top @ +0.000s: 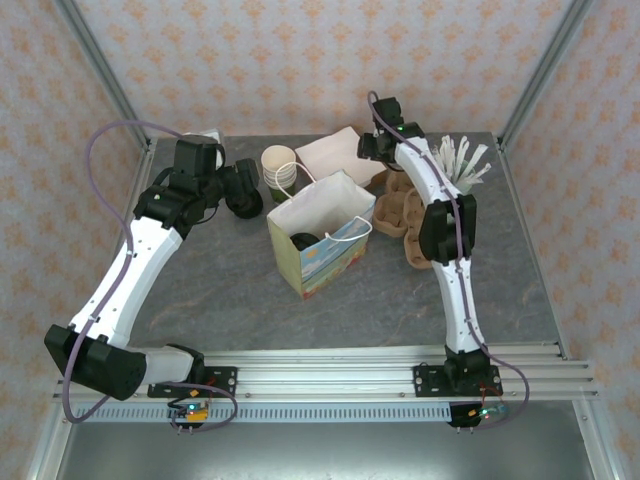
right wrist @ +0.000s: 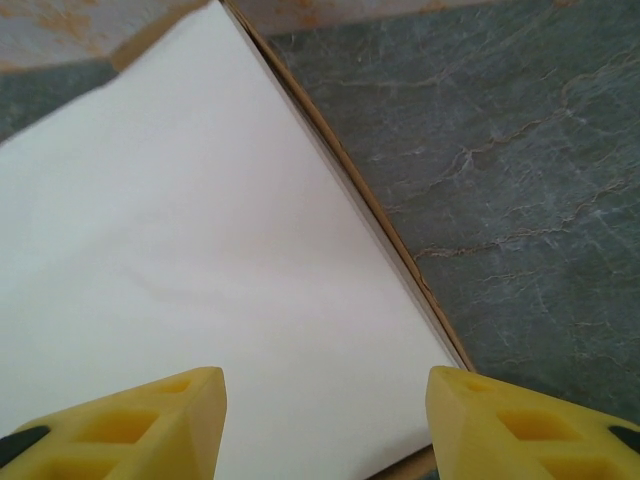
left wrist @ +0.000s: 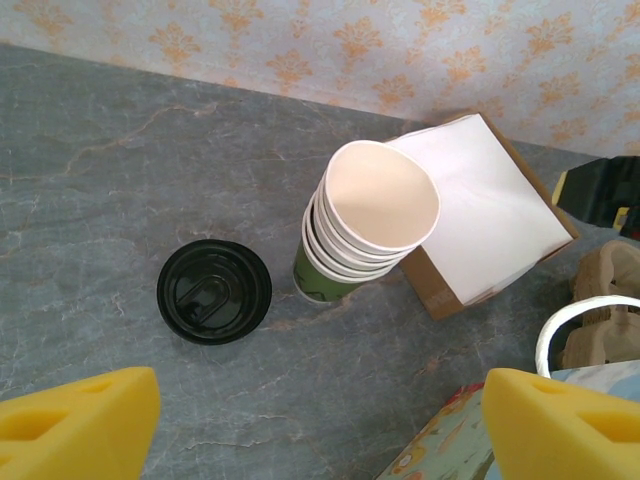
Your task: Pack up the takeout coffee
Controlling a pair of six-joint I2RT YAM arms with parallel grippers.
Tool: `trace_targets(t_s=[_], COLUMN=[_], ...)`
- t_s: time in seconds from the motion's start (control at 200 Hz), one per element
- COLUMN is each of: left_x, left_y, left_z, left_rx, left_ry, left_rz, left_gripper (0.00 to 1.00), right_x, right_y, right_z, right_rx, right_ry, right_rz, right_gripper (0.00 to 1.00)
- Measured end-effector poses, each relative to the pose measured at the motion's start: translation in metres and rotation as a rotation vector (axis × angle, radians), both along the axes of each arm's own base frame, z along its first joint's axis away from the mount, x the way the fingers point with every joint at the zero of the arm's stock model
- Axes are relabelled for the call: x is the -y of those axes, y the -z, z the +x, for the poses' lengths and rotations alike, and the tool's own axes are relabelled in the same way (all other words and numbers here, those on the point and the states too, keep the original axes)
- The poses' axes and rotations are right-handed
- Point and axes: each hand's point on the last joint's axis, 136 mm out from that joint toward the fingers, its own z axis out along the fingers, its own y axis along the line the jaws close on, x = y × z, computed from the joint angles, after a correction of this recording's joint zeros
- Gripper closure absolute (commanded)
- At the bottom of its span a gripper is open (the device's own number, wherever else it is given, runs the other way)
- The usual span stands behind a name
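Observation:
The patterned paper bag (top: 325, 240) stands open at mid-table. A round black lid shows inside it at its left side, which looks like the top of the takeout coffee (top: 304, 243); the cup body is hidden by the bag wall. My left gripper (top: 240, 190) (left wrist: 320, 440) hangs open over bare table, left of the bag, with a loose black lid (left wrist: 213, 291) and a stack of lidless cream cups (left wrist: 370, 220) beyond its fingers. My right gripper (top: 372, 148) (right wrist: 325, 420) stands open low over a stack of white napkins (right wrist: 200, 260), with nothing between its fingers.
The napkins lie on a brown box (left wrist: 440, 295) behind the bag. Brown pulp cup carriers (top: 400, 212) and a bundle of white sticks (top: 462, 160) stand at the back right. The bag's white handle (left wrist: 585, 320) arches near my left gripper's right finger.

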Motion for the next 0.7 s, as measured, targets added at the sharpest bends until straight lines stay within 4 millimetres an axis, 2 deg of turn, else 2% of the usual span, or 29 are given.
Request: trace_targets(t_s=[0.225, 0.38, 0.701], left_x=[0.000, 0.000, 0.000], left_y=[0.000, 0.000, 0.000], left_z=[0.000, 0.000, 0.000], left_rx=[0.000, 0.000, 0.000], left_ry=[0.000, 0.000, 0.001], left_rz=[0.000, 0.000, -0.001], left_gripper=[0.16, 0.16, 0.16], right_x=[-0.005, -0.007, -0.007], right_y=[0.031, 0.050, 0.055], right_z=[0.011, 0.011, 0.014], right_rx=[-0.021, -0.048, -0.045], right_ry=[-0.025, -0.035, -0.038], right_rz=[-0.011, -0.016, -0.018], right_gripper=[0.47, 0.50, 0.70])
